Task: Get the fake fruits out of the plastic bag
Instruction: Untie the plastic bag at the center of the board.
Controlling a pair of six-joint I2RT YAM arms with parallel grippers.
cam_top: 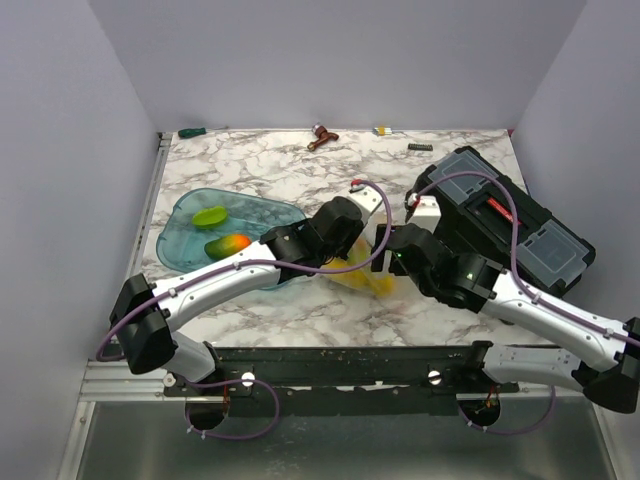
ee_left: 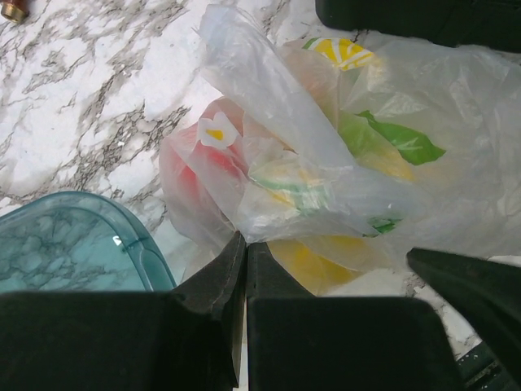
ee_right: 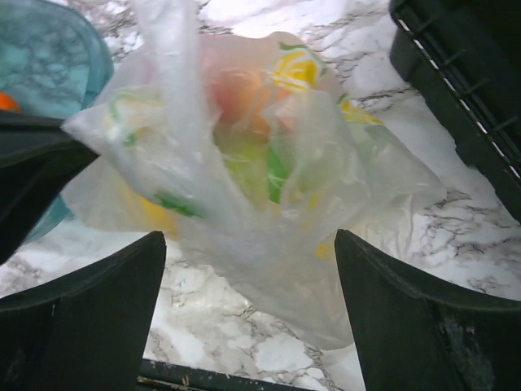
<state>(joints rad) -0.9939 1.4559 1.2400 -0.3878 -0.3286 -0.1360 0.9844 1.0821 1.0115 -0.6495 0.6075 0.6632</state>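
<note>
Left wrist, left gripper (ee_left: 246, 244): clamped shut on a fold of the plastic bag (ee_left: 456, 122); the film runs straight into the seam between the jaws.
Left wrist, what's inside: fake fruits show through the film, a red one (ee_left: 183, 175) on the left and a yellow one (ee_left: 313, 261) low down by the pinch. The lemon slice (ee_left: 342, 50) and green leaf (ee_left: 403, 138) look like prints to me, not fruit.
Left wrist, teal tray (ee_left: 138, 244): its corner is just beside the bag on the marble table (ee_left: 81, 106).
Right wrist, right gripper (ee_right: 248, 240): spread wide and holding nothing, with its fingers (ee_right: 98, 301) either side of the bag's near end. Can't tell if they touch it.
Right wrist, bag: all crumpled, and I can't spot a clear opening from here.
Top view, layout: the bag sits mid-table between both grippers, the tray on its left and the black toolbox (cam_top: 510, 225) close on its right.
Top view, tray: it has a green fruit (cam_top: 210, 216) and an orange-green fruit (cam_top: 227, 244) in it, so I'd guess we're partway through.
Risk, grabbing film: if the right one closes on loose plastic rather than a fruit, it just tugs the bag.
Risk, pinch slipping: that film looks slick, so a hard pull could yank it free or tear it.
Risk, runaway fruit: glossy round pieces could squirt out of the jaws and roll toward the toolbox.
</note>
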